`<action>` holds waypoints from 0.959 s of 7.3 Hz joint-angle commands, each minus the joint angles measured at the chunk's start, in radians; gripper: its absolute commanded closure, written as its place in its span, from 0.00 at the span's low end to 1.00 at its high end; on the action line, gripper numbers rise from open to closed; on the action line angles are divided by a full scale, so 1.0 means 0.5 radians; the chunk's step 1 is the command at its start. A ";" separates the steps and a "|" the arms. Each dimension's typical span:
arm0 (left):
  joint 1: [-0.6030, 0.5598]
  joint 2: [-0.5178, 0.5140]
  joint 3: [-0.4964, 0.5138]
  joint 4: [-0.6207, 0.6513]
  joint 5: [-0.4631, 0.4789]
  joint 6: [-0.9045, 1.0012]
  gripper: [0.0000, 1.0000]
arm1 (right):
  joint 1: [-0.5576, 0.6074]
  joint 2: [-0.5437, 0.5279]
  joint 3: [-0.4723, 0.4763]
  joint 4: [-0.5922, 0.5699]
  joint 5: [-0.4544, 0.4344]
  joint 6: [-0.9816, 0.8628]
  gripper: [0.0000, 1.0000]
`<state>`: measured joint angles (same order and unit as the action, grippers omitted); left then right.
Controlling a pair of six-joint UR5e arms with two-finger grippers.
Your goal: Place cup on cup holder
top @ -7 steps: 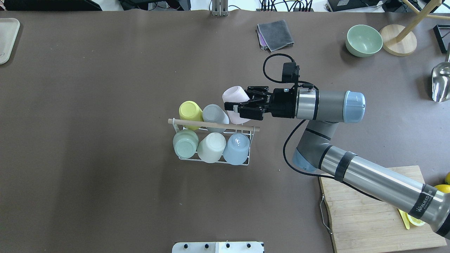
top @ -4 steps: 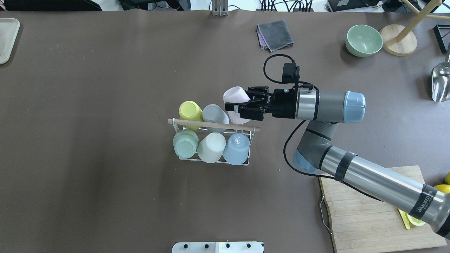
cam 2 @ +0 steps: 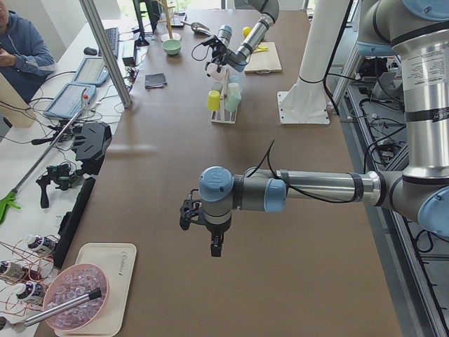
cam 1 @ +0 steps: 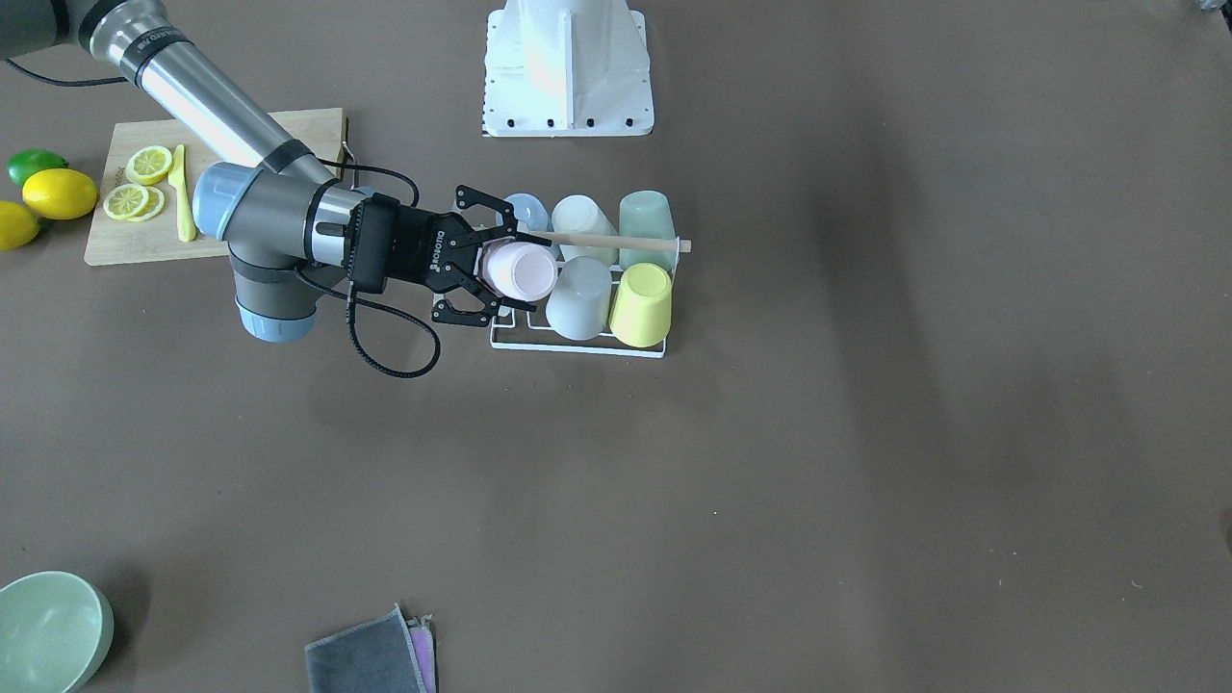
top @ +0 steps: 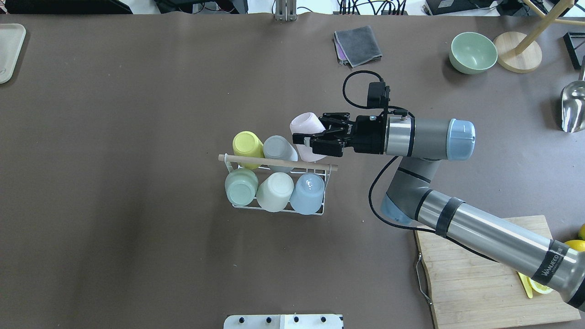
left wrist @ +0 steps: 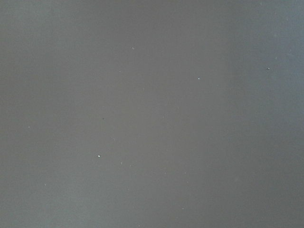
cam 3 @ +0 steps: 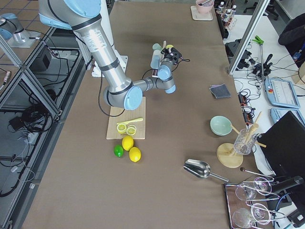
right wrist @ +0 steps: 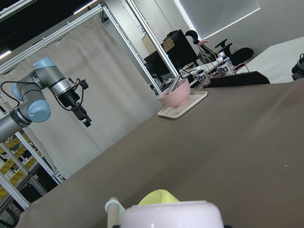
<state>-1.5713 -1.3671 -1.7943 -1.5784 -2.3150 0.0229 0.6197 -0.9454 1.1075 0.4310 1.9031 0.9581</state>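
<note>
Two black fingers of the right gripper (cam 1: 517, 270) are closed on the pale pink cup (top: 305, 124), one on each side of its smooth wall. On the body of this gripper white letters read ROBOTIQ. The cup is round, a little tapered and matte like plastic, and it is turned bottom up and tilted. It is at the end of the cup holder (top: 274, 162), in the row far from the robot, just beside the grey cup (top: 279, 148). Whether it already rests on a prong I cannot tell. The holder is made of thin white wire with a pale wooden rod across the top, and it stands on the brown matte counter (top: 137, 137). It also carries, upside down, the yellow cup (top: 247, 144), the green cup (top: 241, 186), the cream cup (top: 275, 191) and the blue cup (top: 307, 187). The black band (top: 553, 262) on the right forearm has white print, too small to read surely. The left gripper (cam 2: 215, 247) hangs over the counter, well apart; how wide it is I cannot tell.
</note>
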 commanded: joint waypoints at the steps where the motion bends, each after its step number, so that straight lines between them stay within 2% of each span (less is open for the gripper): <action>1: -0.011 0.037 -0.013 0.000 -0.003 0.000 0.02 | 0.000 -0.002 0.000 0.000 0.001 0.001 1.00; 7: -0.014 0.034 0.054 0.012 -0.030 -0.018 0.02 | 0.000 -0.017 -0.003 0.000 0.001 -0.002 1.00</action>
<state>-1.5778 -1.3494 -1.7699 -1.5725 -2.3274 0.0148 0.6197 -0.9535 1.1061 0.4310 1.9047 0.9572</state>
